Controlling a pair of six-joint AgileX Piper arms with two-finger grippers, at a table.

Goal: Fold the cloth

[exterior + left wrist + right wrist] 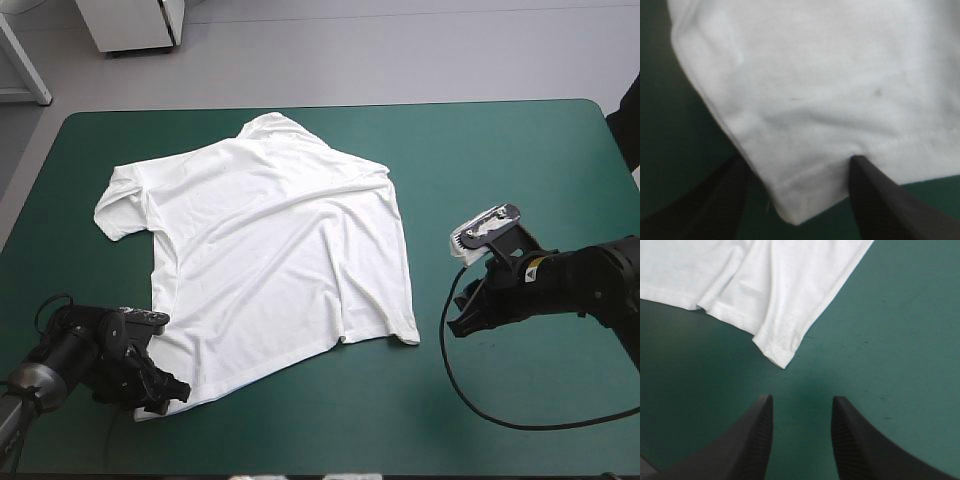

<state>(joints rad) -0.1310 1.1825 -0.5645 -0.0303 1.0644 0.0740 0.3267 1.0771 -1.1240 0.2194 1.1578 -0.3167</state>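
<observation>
L jaws open, T-shirt (270, 240) corner between; R jaws open near hem.

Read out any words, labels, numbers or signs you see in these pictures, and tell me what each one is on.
No text here can be read.
T-shirt: plain white, with no print or label showing in any view.
Small yellow sticker on the right arm: too small to read.

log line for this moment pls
T-shirt: spread flat | left gripper: open, hem corner between fingers | right gripper: open, other hem corner just ahead, untouched
</observation>
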